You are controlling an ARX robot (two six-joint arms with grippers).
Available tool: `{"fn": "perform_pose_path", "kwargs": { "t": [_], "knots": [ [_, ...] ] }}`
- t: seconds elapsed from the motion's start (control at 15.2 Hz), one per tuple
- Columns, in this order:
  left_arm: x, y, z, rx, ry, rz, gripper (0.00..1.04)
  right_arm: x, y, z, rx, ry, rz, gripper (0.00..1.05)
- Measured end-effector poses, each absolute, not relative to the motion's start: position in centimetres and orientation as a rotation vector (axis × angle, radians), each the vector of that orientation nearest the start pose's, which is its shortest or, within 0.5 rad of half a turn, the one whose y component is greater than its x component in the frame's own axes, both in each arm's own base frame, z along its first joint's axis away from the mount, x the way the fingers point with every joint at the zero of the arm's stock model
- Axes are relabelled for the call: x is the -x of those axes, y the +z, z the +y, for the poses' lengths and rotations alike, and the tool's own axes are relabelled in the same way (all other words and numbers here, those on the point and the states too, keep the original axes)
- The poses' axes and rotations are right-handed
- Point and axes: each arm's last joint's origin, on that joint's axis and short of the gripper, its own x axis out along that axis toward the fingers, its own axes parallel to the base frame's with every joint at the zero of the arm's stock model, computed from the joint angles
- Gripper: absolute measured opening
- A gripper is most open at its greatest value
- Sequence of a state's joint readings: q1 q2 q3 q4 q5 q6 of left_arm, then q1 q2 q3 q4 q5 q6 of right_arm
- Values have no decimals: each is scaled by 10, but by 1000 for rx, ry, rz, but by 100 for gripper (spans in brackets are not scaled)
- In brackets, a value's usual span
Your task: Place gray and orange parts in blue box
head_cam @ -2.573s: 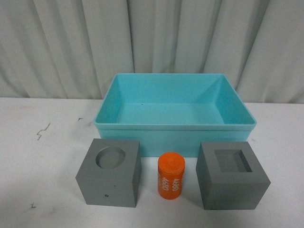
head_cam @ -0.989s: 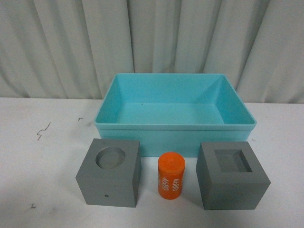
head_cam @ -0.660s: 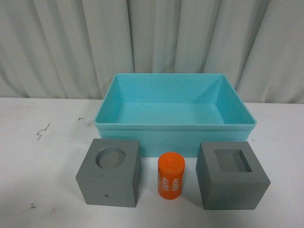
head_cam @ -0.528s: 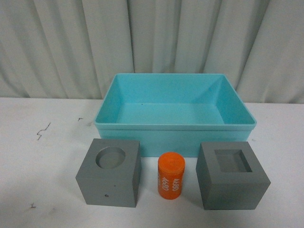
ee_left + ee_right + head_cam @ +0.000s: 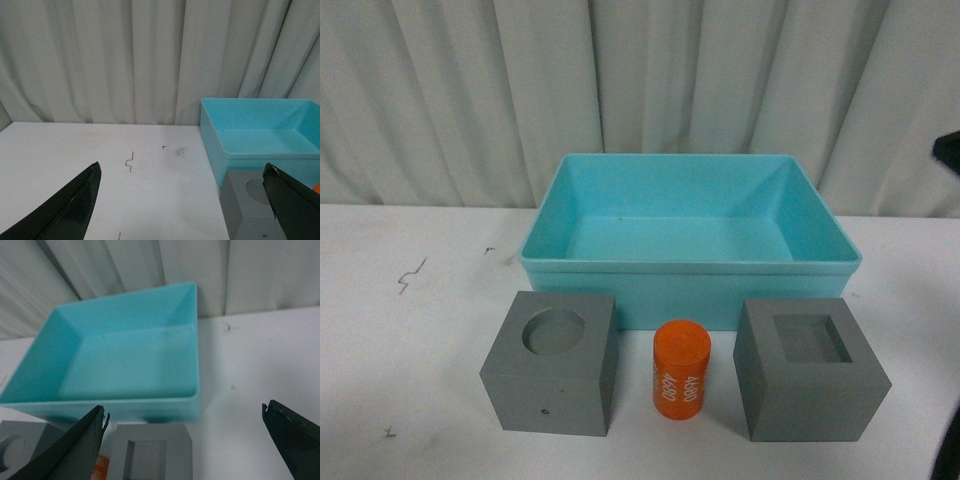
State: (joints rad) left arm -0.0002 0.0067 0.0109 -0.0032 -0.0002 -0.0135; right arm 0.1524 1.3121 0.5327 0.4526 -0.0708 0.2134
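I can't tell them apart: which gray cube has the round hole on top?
The left cube, left of the orange cylinder; its recess is round, while the right cube has a square one.

Blue box [image 5: 690,272]: smooth moulded plastic, with a soft sheen along its walls. Gray cube with the round recess [image 5: 548,390]: dead matt, faintly grainy, one tiny pit on its face. Gray cube with the square recess [image 5: 810,405]: the same dull, flat finish, no shine at all. Orange cylinder [image 5: 680,372]: smooth, plastic by the look of it, slightly glossy, with white printed digits. Tabletop [image 5: 410,330]: white and matt, scuffed with dark marks. Curtain [image 5: 520,90]: pale pleated cloth, soft and lustreless. Left hand [image 5: 181,167] and right hand [image 5: 183,409]: fingers [image 5: 70,210] black, smooth, a dull satin finish.
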Motion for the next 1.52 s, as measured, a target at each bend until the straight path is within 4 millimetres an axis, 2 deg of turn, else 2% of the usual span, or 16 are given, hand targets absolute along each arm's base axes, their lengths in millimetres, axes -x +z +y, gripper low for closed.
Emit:
{"fn": "perform_pose_path", "kwargs": {
  "t": [0.2, 0.26, 0.4, 0.46, 0.79, 0.86, 1.06, 1.25, 1.32, 1.52],
  "knots": [
    [-97, 166, 0, 14, 0, -1, 98, -294, 182, 57, -190, 182, 568, 98],
    [-97, 166, 0, 14, 0, -1, 98, -302, 168, 61, -196, 190, 660, 98],
    [-97, 166, 0, 14, 0, -1, 98, -307, 137, 67, -218, 205, 800, 98],
    [-97, 166, 0, 14, 0, -1, 98, -310, 130, 68, -245, 212, 839, 98],
    [-97, 166, 0, 14, 0, -1, 98, -324, 113, 83, -315, 221, 903, 98],
    [-97, 166, 0, 14, 0, -1, 98, -326, 105, 83, -319, 212, 926, 98],
    [-97, 166, 0, 14, 0, -1, 98, -329, 98, 72, -340, 173, 936, 98],
    [-97, 166, 0, 14, 0, -1, 98, -331, 95, 70, -341, 163, 929, 98],
    [-97, 166, 0, 14, 0, -1, 98, -330, 94, 70, -341, 162, 930, 94],
    [-97, 166, 0, 14, 0, -1, 98, -329, 94, 70, -342, 166, 931, 62]
  ]
}}
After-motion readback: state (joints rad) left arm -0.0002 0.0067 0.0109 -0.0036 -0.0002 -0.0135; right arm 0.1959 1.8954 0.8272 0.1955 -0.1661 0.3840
